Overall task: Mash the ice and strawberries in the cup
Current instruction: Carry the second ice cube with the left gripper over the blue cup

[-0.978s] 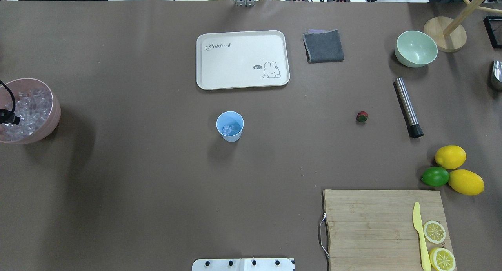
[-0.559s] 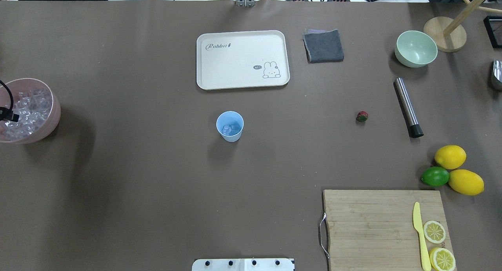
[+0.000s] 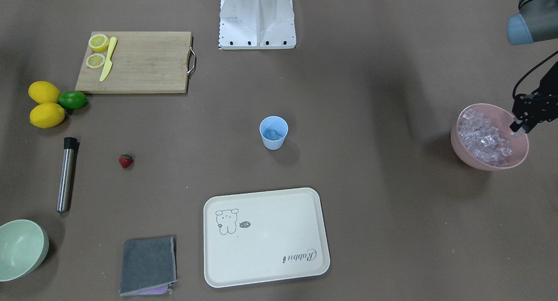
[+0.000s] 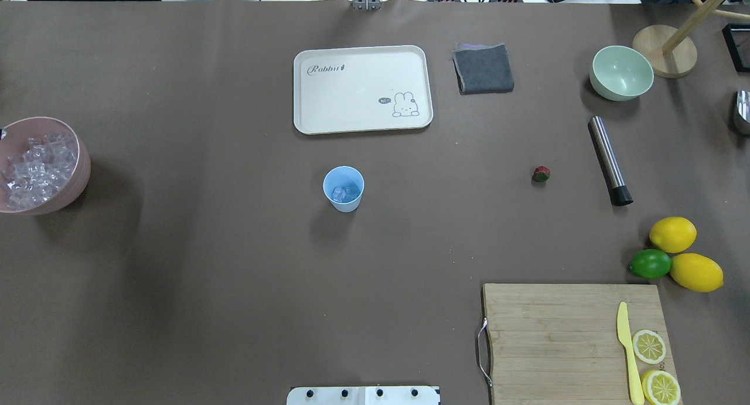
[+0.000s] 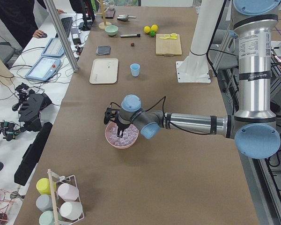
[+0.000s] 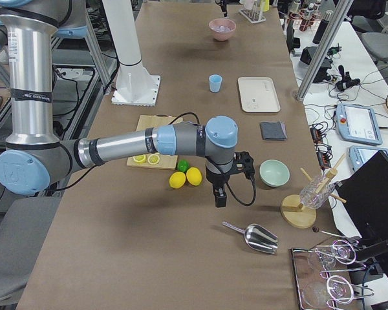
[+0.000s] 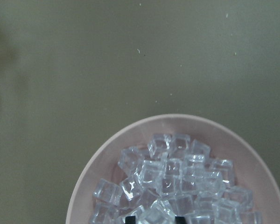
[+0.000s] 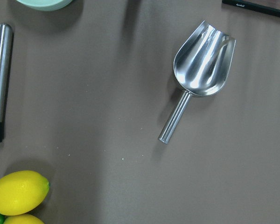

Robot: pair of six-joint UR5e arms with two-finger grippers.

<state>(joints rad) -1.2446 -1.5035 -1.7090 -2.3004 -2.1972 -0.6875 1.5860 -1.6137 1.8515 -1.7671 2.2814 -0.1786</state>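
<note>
The light-blue cup (image 4: 343, 188) stands at mid-table with a few pieces of ice (image 4: 344, 192) inside it. More ice (image 7: 177, 179) fills the pink bowl (image 3: 462, 146) at the table's left end. My left gripper (image 3: 517, 129) hangs above that bowl's ice. In the left wrist view its fingertips (image 7: 129, 218) stand narrowly apart, shut on one cube of ice. The strawberry (image 4: 541, 173) lies alone on the table, right of the cup. My right gripper (image 6: 220, 197) hovers near the lemons, far from the cup; whether it is open or shut I cannot tell.
A steel muddler (image 4: 609, 159) lies right of the strawberry, with a pale-green bowl (image 4: 621, 72) behind it. A cream tray (image 4: 362, 88) and grey cloth (image 4: 483, 68) sit beyond the cup. Two lemons, a lime (image 4: 650, 264), a cutting board (image 4: 556, 334) and a metal scoop (image 8: 200, 65) occupy the right side.
My left gripper has risen over the pink bowl toward the overhead view's left edge and has almost left that view. Cup, strawberry and the rest have stayed put.
</note>
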